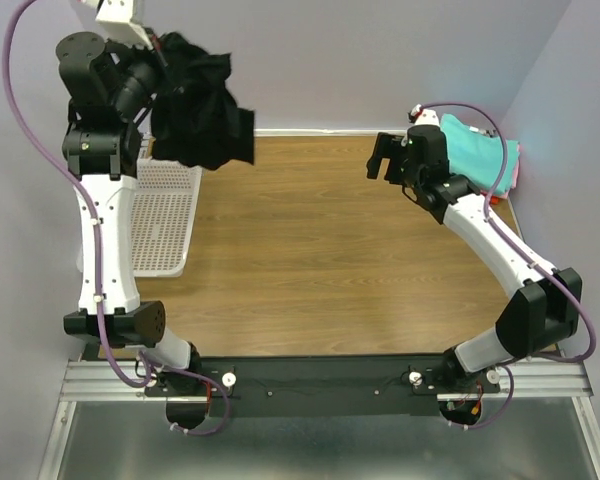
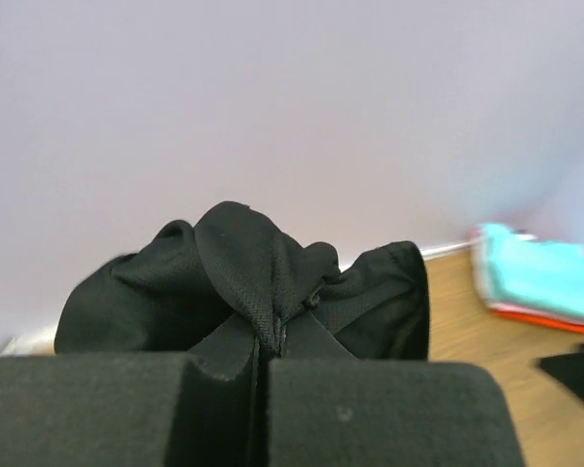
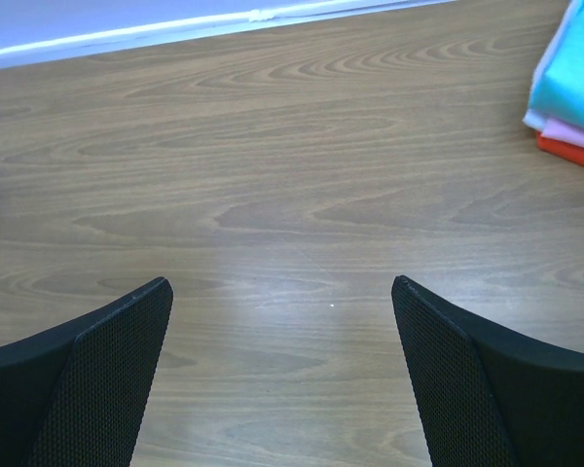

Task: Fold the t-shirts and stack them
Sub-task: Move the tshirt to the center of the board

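Observation:
My left gripper [image 1: 158, 62] is raised high at the back left and is shut on the black t-shirt [image 1: 200, 105], which hangs bunched in the air above the table. In the left wrist view the black t-shirt [image 2: 243, 282] is pinched between my closed fingers [image 2: 370, 409]. My right gripper [image 1: 382, 158] is open and empty above the table at the right; its fingers [image 3: 97, 370] frame bare wood. A folded stack with the teal t-shirt [image 1: 485, 150] on top lies at the back right; in the right wrist view the teal [image 3: 574, 78], pink [image 3: 565, 131] and red-orange [image 3: 569, 153] layers show.
A white lattice basket [image 1: 165, 215] stands at the left side of the wooden table [image 1: 320, 260], beside my left arm. Purple walls close the back and right sides. A metal rail with both arm bases runs along the near edge.

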Action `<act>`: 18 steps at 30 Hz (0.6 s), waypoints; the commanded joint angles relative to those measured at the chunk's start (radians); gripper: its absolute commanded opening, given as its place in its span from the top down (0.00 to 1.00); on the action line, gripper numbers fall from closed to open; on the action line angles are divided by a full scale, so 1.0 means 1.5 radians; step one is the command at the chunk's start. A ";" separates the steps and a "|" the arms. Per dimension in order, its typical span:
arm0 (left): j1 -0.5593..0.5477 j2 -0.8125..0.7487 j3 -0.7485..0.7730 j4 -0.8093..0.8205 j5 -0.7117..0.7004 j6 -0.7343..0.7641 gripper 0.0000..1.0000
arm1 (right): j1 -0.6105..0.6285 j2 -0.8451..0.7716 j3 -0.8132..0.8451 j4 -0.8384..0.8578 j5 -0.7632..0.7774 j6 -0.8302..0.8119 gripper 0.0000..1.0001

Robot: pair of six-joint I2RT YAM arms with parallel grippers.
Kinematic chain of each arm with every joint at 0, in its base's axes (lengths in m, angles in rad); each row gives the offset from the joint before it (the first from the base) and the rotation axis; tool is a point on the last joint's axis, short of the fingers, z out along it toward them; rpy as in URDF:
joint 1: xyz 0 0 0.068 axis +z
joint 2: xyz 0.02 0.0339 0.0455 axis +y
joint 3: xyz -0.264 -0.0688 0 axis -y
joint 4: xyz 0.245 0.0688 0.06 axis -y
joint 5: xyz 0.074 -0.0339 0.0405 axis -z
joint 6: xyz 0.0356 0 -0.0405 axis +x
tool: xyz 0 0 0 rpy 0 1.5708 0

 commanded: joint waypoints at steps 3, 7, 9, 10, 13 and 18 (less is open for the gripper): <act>-0.110 0.037 0.031 0.099 0.125 -0.090 1.00 | -0.001 -0.042 -0.024 0.006 0.099 0.006 0.00; -0.154 0.020 -0.126 0.207 0.195 -0.165 0.93 | -0.001 -0.073 -0.044 0.005 0.144 0.009 0.00; -0.155 0.003 -0.304 0.322 0.212 -0.204 0.62 | -0.001 -0.092 -0.066 0.005 0.155 0.010 0.00; -0.155 -0.008 -0.357 0.336 0.186 -0.212 0.52 | -0.001 -0.100 -0.079 0.005 0.157 0.009 0.00; -0.154 0.030 -0.456 0.225 0.023 -0.155 0.33 | -0.001 -0.123 -0.100 0.003 0.158 0.007 0.00; -0.173 0.063 -0.503 0.100 -0.072 -0.079 0.32 | -0.001 -0.144 -0.158 -0.002 0.124 -0.001 0.00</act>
